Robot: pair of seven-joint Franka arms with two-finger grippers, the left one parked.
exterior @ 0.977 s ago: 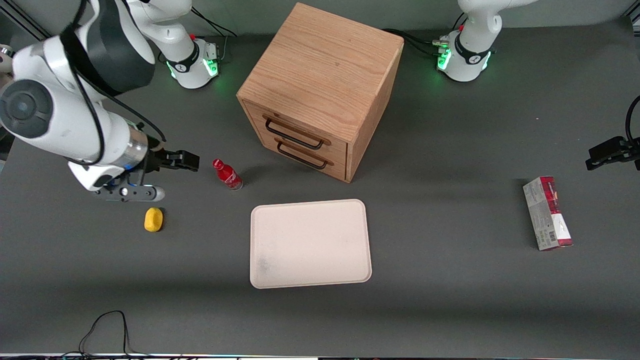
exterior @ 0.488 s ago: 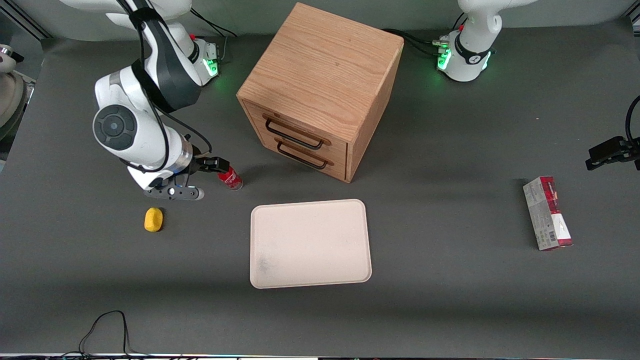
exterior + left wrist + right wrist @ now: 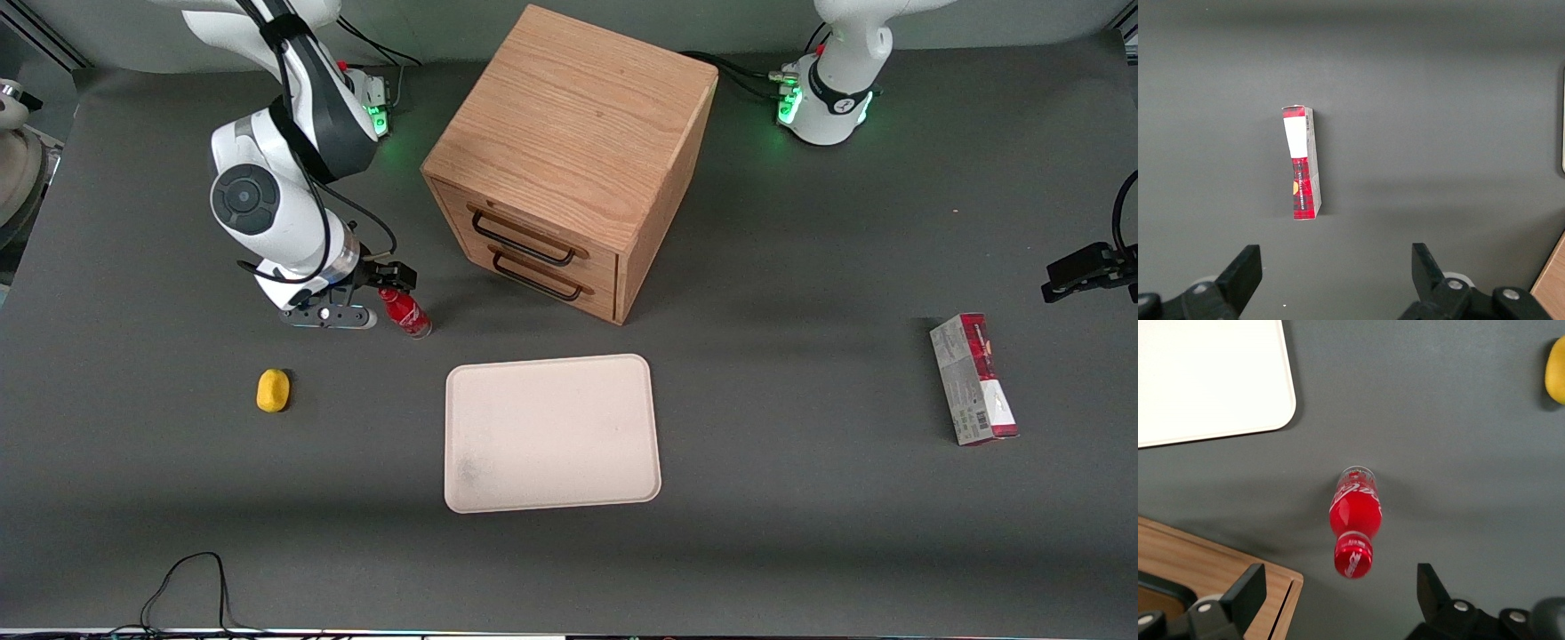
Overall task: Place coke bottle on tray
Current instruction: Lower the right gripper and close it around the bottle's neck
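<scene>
The coke bottle (image 3: 407, 313) stands upright on the dark table, a small red bottle with a red cap and white script. It is nearer the front camera than the cabinet's drawers, and the cream-white tray (image 3: 551, 433) lies flat nearer the camera still. My gripper (image 3: 392, 277) hovers just over the bottle's cap. In the right wrist view the gripper (image 3: 1338, 590) is open, its fingers (image 3: 1245, 590) spread wide to either side of the bottle (image 3: 1355, 510) without touching it. A corner of the tray (image 3: 1205, 373) shows there too.
A wooden two-drawer cabinet (image 3: 569, 160) stands close beside the bottle; its edge (image 3: 1205, 560) shows next to one finger. A yellow lump (image 3: 273, 390) lies toward the working arm's end. A red-and-grey carton (image 3: 973, 379) lies toward the parked arm's end.
My arm has swung in from the working arm's end of the table and come down; the gripper now sits over the bottle's cap. The bottle and tray have not moved.
</scene>
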